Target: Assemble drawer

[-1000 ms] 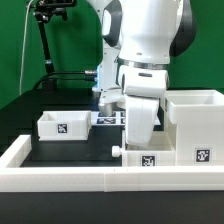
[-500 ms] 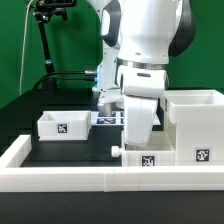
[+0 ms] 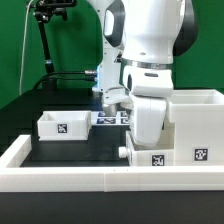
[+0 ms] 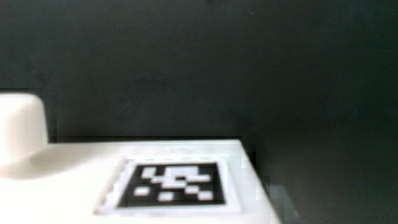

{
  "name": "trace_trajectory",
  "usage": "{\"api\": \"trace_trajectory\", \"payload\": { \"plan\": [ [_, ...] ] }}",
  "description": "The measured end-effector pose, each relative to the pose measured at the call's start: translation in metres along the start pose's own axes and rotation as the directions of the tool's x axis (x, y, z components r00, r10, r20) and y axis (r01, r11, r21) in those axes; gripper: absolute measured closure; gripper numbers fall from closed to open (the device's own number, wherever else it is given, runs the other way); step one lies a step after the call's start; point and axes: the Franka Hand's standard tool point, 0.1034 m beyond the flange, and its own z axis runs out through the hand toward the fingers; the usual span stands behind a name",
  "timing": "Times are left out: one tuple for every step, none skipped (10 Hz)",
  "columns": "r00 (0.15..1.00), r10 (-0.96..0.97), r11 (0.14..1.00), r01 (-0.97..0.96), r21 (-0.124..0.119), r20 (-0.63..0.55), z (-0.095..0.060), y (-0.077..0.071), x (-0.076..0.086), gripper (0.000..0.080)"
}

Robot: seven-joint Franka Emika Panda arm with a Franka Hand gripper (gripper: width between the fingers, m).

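A plain green backdrop (image 3: 70,40) is filling the space behind the scene, and a thin black stand (image 3: 43,45) is rising before it at the exterior view's left. Soft, even light is falling on the matte black tabletop (image 3: 75,152), which a long low white border wall (image 3: 60,178) is fencing along the near side.

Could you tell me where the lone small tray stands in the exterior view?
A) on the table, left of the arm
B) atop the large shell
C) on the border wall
A: the small tray rests on the table, at the exterior view's left of the arm.
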Motion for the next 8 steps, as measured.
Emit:
{"api": "trace_trajectory", "payload": {
  "plan": [
    [1.000, 0.004, 1.000, -0.004, 0.001, 0.001, 0.0002, -0.0002, -0.0012, 0.0755],
    [1.000, 0.004, 1.000, -0.004, 0.001, 0.001, 0.0002, -0.0002, -0.0013, 0.0755],
    [1.000, 0.005, 1.000, -0.005, 0.001, 0.001, 0.0002, -0.0002, -0.0013, 0.0755],
    [1.000, 0.024, 1.000, -0.024, 0.001, 0.000, 0.0001, -0.0003, 0.0004, 0.0755],
    [0.998, 0.065, 0.998, -0.065, 0.000, 0.000, -0.0008, -0.0002, 0.0035, 0.0755],
    [0.996, 0.094, 0.996, -0.094, 0.004, 0.002, -0.0012, -0.0009, 0.0034, 0.0755],
    [0.995, 0.095, 0.995, -0.095, 0.004, 0.002, -0.0012, -0.0010, 0.0030, 0.0755],
    [0.995, 0.097, 0.995, -0.097, 0.005, 0.002, -0.0005, -0.0013, 0.0018, 0.0675]
  ]
}}
